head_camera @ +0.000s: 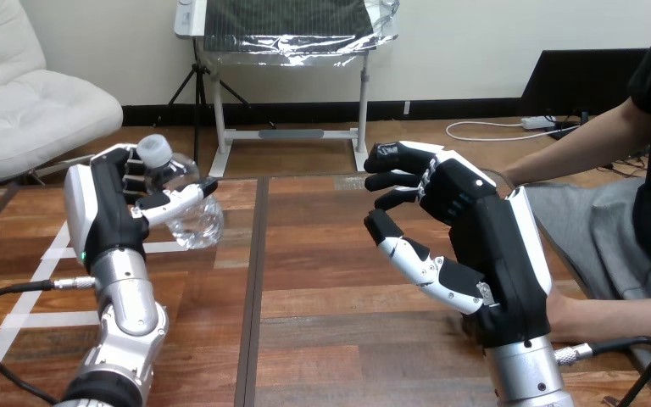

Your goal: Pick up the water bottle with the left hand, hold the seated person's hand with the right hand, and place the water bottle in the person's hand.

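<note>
Head view, single frame.

Left hand [112, 202]: raised over the left part of the desk [331, 280], at the end of the silver left arm [127, 305] that rises from the near-left corner. Its fingers are wrapped round the bottle [188, 212] and the thumb lies across the bottle's near side, so the grip is closed.

Bottle: clear plastic with a pale cap [153, 151]. Its long axis is tilted, neither upright nor flat. The cap end points up and to the far left, above the fingers. The base end points down and to the right, sticking out of the hand on the thumb side. The middle of the body is covered by the thumb; the upper body, lower body and base show. Whether the base clears the desk cannot be told.

Right hand [475, 229]: right of centre, well apart from the bottle, with its back toward the right. The fingers are loosely bent at the far side and the thumb reaches left at the near side. There is a wide gap between them with bare desk showing through, and nothing is pinched.

Person at right: the far forearm [576, 144] runs in to the far edge of the right hand, and the near forearm [619, 318] ends behind its wrist. The person's hands are hidden behind the right hand, so contact cannot be told.
</note>
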`<move>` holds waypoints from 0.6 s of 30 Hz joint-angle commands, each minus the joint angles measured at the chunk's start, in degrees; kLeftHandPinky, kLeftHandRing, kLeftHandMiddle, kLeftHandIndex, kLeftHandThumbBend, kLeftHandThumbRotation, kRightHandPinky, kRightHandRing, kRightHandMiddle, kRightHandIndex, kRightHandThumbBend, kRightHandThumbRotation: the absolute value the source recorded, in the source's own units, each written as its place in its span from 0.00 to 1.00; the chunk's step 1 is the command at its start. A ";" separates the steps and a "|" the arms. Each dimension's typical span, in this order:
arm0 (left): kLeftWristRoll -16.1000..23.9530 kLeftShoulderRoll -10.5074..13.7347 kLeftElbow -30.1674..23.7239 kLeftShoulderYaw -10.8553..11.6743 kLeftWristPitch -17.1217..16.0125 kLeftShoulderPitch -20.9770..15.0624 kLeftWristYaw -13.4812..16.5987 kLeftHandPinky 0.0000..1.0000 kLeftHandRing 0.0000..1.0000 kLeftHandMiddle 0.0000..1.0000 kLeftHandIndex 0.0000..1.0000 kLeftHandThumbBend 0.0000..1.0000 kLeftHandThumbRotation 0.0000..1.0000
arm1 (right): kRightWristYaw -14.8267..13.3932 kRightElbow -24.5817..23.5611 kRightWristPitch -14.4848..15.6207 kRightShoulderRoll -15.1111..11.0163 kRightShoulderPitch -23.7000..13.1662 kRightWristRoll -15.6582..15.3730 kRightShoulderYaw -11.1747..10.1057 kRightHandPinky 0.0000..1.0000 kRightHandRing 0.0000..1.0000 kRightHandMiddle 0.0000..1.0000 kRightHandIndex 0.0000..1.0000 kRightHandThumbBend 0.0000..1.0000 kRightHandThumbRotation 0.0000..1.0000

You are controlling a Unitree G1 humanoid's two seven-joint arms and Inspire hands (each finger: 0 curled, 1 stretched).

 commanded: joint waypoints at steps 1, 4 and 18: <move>-0.27 -0.54 -6.49 0.06 -2.17 -0.33 -0.86 0.45 0.45 0.47 0.46 0.77 0.00 | -0.36 -2.19 -0.48 0.31 -1.92 0.42 -0.81 0.54 0.64 0.69 0.68 0.45 0.00; -0.63 -0.85 -8.54 0.16 -2.48 0.67 -1.95 0.45 0.46 0.48 0.46 0.76 0.00 | -0.62 -2.30 -0.65 0.12 -2.11 0.04 -1.19 0.54 0.64 0.69 0.68 0.45 0.00; -0.66 -2.17 -16.37 0.26 -2.35 4.43 -3.91 0.46 0.47 0.48 0.46 0.77 0.00 | -3.74 -5.26 0.35 -1.93 -2.32 -7.02 -4.46 0.58 0.68 0.72 0.70 0.52 0.01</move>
